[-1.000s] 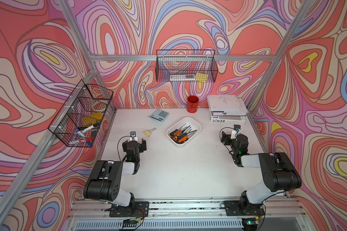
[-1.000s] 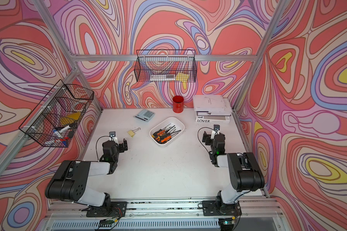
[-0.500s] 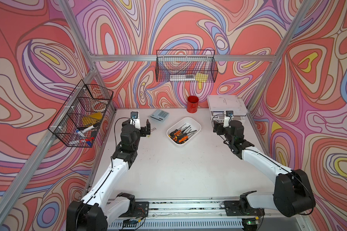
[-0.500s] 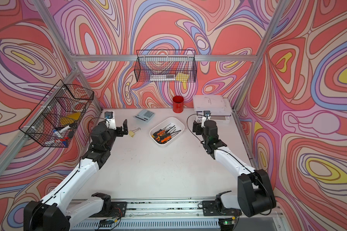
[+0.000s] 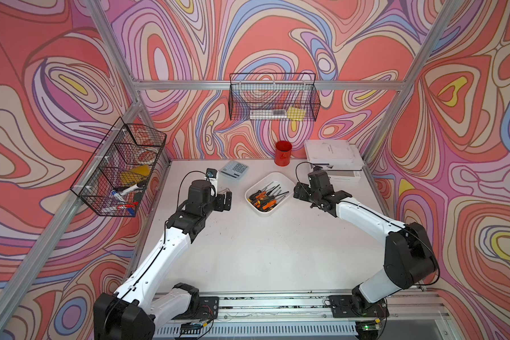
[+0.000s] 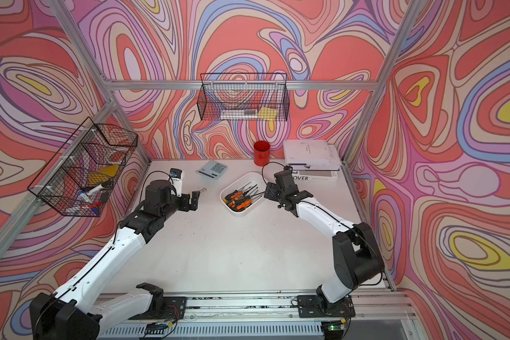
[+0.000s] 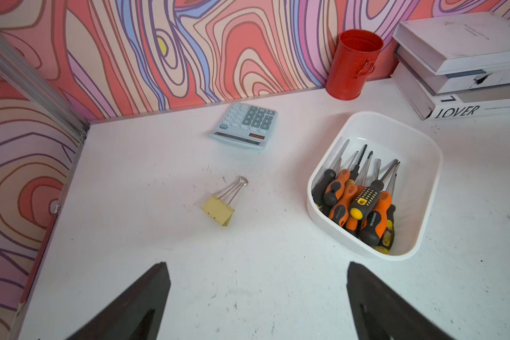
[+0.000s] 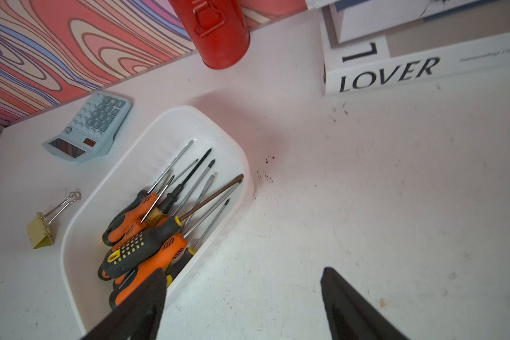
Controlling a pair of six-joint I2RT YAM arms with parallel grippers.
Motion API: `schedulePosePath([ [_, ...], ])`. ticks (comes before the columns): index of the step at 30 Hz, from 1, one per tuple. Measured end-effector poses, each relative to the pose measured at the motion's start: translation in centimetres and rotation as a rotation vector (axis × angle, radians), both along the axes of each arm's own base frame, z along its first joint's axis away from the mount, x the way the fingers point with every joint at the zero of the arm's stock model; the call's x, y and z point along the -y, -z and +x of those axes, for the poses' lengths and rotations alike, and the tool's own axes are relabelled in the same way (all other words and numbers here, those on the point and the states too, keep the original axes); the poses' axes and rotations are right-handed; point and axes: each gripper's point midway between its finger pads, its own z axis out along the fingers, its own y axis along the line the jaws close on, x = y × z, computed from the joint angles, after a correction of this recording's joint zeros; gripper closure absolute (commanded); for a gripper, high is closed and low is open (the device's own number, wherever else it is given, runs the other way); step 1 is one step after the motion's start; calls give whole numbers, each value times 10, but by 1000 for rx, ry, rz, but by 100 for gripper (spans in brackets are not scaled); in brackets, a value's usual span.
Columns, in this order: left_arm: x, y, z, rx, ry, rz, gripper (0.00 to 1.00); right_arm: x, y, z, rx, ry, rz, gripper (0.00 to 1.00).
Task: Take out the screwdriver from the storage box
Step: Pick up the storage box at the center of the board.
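Note:
The storage box [image 5: 273, 179] [image 6: 249, 178] is a shallow white tray at the back middle of the table. Several screwdrivers [image 5: 265, 197] [image 6: 238, 198] with orange and black handles lie in it, handles toward the front. My left gripper [image 5: 225, 200] [image 6: 190, 200] hovers open to the left of the tray, with nothing between its fingers [image 7: 256, 265]. My right gripper [image 5: 302, 195] [image 6: 273, 195] is open at the tray's right side. In the right wrist view [image 8: 242, 270] one finger [image 8: 147, 294] overlaps the handle end of the screwdrivers [image 8: 147, 241], the other is over bare table.
A yellow binder clip [image 7: 218, 207] [image 8: 42, 232] lies left of the tray, near the left gripper. Behind are a blue calculator [image 5: 234, 170], a red cup [image 5: 283, 153] and stacked books [image 5: 333, 156]. Black wire baskets hang on the left wall [image 5: 121, 170] and the back wall [image 5: 273, 100].
Both arms have unfolded from near the front rail and reached toward the back, ending on either side of the tray. The right gripper's fingers have drawn in slightly.

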Motion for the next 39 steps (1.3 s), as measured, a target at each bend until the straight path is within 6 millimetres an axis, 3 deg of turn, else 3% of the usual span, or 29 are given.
schedulePosePath([
  [9, 13, 22, -5, -109, 23, -14, 1, -38, 42, 22, -151, 55, 95, 22],
  [17, 15, 25, -9, -134, 34, -11, 1, -53, 82, 28, -288, 88, 126, 33],
  [24, 14, 29, -12, -154, 37, -4, 1, -64, 84, 41, -327, 95, 141, 49],
  [33, 15, 29, -12, -153, 42, 3, 1, -63, 103, 36, -410, 86, 85, 61],
  [39, 14, 37, -13, -181, 48, 16, 1, -61, 103, 36, -419, 59, 46, 79],
])
